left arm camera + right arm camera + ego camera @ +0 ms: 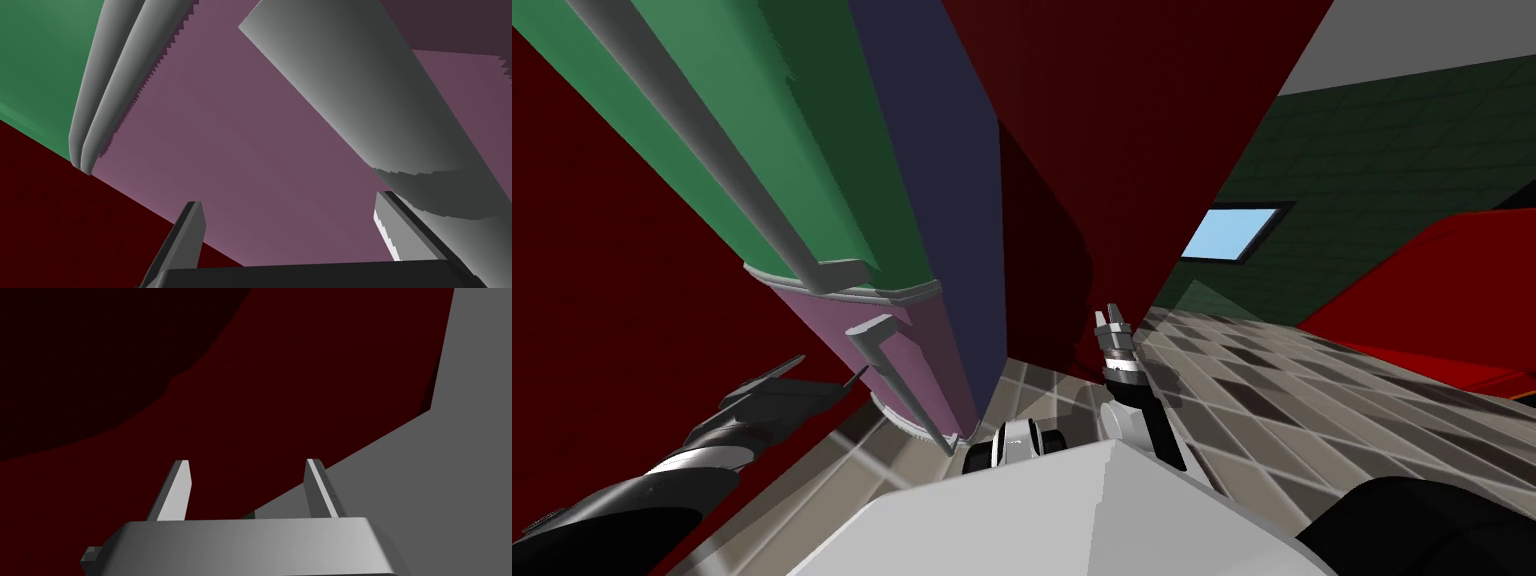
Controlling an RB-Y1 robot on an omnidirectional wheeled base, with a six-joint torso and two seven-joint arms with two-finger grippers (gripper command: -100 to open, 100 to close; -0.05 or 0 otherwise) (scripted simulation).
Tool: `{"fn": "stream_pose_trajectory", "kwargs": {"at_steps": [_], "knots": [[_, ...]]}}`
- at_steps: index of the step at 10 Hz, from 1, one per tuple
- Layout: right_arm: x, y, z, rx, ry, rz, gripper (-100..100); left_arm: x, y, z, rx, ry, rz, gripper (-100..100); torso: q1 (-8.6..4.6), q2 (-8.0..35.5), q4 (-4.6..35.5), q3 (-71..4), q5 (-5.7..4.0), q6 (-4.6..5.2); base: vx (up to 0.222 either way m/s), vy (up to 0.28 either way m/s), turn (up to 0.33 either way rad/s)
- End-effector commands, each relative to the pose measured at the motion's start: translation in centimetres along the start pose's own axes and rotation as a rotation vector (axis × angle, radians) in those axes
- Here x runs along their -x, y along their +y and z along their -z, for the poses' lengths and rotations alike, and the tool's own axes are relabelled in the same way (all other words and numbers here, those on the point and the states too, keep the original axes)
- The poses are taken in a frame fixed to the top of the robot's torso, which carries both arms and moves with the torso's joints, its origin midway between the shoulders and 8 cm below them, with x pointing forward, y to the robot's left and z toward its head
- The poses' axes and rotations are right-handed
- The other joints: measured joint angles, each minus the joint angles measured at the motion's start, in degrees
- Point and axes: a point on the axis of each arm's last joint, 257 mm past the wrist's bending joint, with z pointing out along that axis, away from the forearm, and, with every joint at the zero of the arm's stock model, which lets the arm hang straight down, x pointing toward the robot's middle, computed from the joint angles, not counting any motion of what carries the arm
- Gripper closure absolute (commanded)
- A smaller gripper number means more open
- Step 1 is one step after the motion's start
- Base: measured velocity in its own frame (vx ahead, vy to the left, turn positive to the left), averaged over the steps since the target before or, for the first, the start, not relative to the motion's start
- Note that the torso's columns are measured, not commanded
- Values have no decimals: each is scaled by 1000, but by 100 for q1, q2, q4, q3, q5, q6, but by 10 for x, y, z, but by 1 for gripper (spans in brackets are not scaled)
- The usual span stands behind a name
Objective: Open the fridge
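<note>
Grey handle [380,110] of mauve fridge door [260,165] perhaps touching spread left gripper [292,235]

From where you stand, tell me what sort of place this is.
Most likely a home kitchen. A tall fridge with a green upper door and a mauve lower one, both with grey bar handles, stands close ahead. There is also a tiled floor and a small window in a dark tiled wall.

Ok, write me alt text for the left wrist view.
The open left pincer points at the fridge's purple lower door, whose grey lower handle slants past one finger, not gripped. Beyond are the green upper door with grey trim along its edge, and a dark red surface.
</note>
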Motion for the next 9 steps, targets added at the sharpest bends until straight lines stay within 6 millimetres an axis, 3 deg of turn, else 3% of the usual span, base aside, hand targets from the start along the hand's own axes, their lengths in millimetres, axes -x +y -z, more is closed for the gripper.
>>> {"fn": "stream_pose_trajectory", "kwargs": {"at_steps": [1,7,9], "knots": [[0,0,0,0,0,0,0,-30,4,0,7,64,2,-100,-29,-1,0,0,-8,14,3,-15,15],[0,0,0,0,0,0,0,-38,5,2,9,79,-2,-100,-44,-15,9,-17,-30,24,0,-2,1],[0,0,0,0,0,0,0,-3,0,-1,4,2,11,-100,-6,-3,-3,-2,-3,-7,3,49,29]]}}
